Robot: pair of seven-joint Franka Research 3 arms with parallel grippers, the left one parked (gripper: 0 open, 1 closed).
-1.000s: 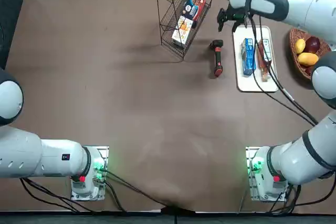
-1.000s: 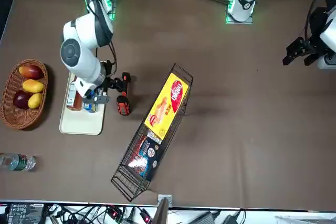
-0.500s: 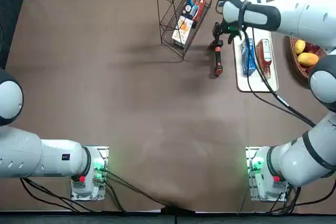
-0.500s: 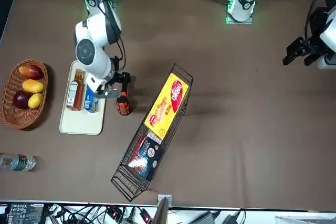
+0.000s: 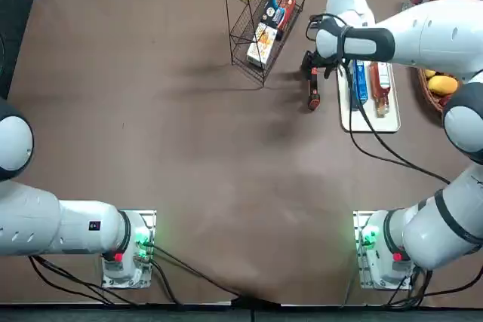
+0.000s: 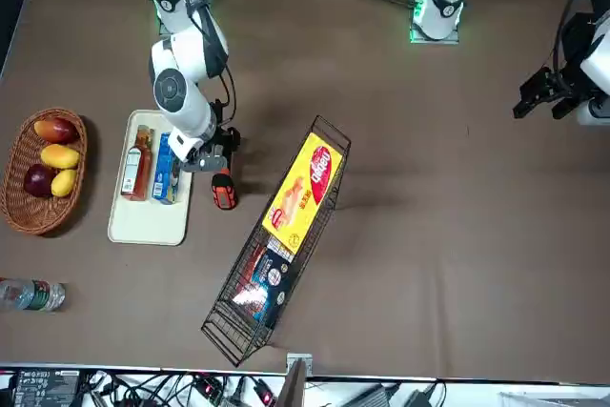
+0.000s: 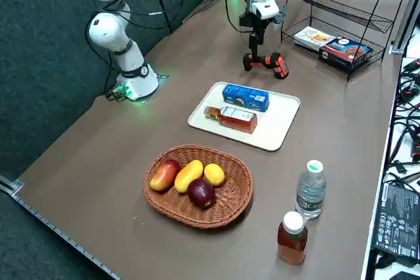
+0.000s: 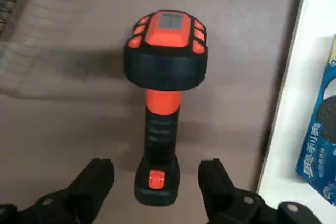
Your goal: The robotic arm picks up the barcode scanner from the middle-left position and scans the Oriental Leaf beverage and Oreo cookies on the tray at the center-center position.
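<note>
Top view: overhead, looks down on surface (image 5: 189, 148), my way round; arm bases along lower edge. Front view: from across surface, faces me, my working arm (image 6: 186, 64) at its left. Right side view: raised, at my right, looks diagonally down; fruit basket (image 7: 198, 211) nearer it than tray (image 7: 275, 119). Right wrist view: rides my wrist, nearest, looks along my fingers (image 8: 92, 187) at scanner (image 8: 164, 61). Tray and scanner shared by all four.
</note>
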